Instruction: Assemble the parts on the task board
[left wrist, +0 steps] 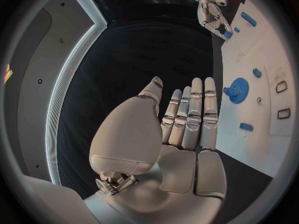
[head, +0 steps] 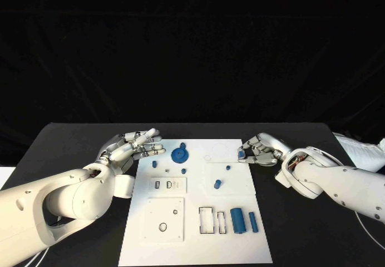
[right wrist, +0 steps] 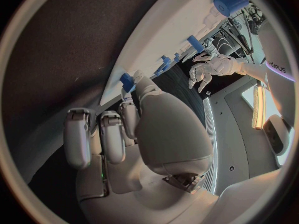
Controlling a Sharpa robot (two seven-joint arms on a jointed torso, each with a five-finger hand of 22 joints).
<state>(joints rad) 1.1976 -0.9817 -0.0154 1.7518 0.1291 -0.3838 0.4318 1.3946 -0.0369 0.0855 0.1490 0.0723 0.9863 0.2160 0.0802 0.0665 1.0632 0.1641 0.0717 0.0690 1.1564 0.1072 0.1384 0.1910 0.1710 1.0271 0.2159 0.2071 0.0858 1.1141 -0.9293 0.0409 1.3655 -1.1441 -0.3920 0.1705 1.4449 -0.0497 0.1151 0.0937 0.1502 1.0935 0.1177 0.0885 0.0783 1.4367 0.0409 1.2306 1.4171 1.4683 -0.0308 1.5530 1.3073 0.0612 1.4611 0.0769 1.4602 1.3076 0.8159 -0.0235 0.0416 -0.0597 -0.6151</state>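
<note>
near you on the task board (head: 192,250), the blue cylinder (head: 237,220) and peg (head: 253,221) lie loose, so most work looks left. further off, your left hand (head: 134,147) hovers spread, holding nothing; your right hand (head: 261,150) pinches a small blue part (head: 241,154) at the board's far right edge.

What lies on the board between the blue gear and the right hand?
In the head view, between the blue gear and the right hand, the task board is nearly bare white, with only a faint round outline; no loose part lies there.

The right robot hand (right wrist: 134,129) touches, apparently pinching, a small blue part (right wrist: 127,80) at the task board's (right wrist: 162,35) edge.
</note>
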